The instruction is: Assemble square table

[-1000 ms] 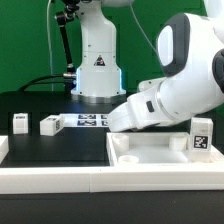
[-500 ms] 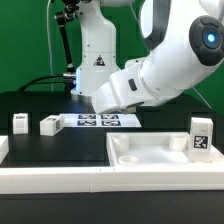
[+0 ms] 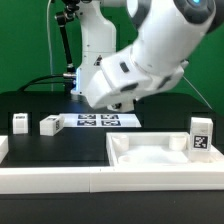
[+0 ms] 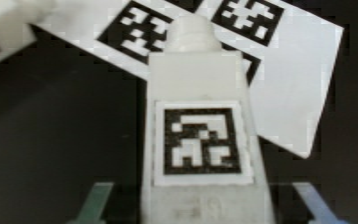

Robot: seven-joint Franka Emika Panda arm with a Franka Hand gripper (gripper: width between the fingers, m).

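In the wrist view a white table leg [image 4: 202,120] with a black-and-white tag fills the middle. It sits between the two fingers of my gripper [image 4: 197,203], with its narrow end pointing away over the marker board [image 4: 286,95]. In the exterior view my gripper [image 3: 112,97] hangs above the marker board [image 3: 100,121], and the held leg partly shows below the hand. The square tabletop [image 3: 150,152] lies at the exterior view's right. One tagged leg [image 3: 201,137] stands at its far right. Two more legs [image 3: 19,123] [image 3: 49,124] lie at the left.
A long white rail [image 3: 60,178] borders the front of the black surface. The arm's white base [image 3: 97,70] stands behind the marker board, with a green backdrop behind it.
The arm has risen from low over the tabletop at the exterior view's right and swung up and to the left, now over the marker board. The loose parts have not moved.
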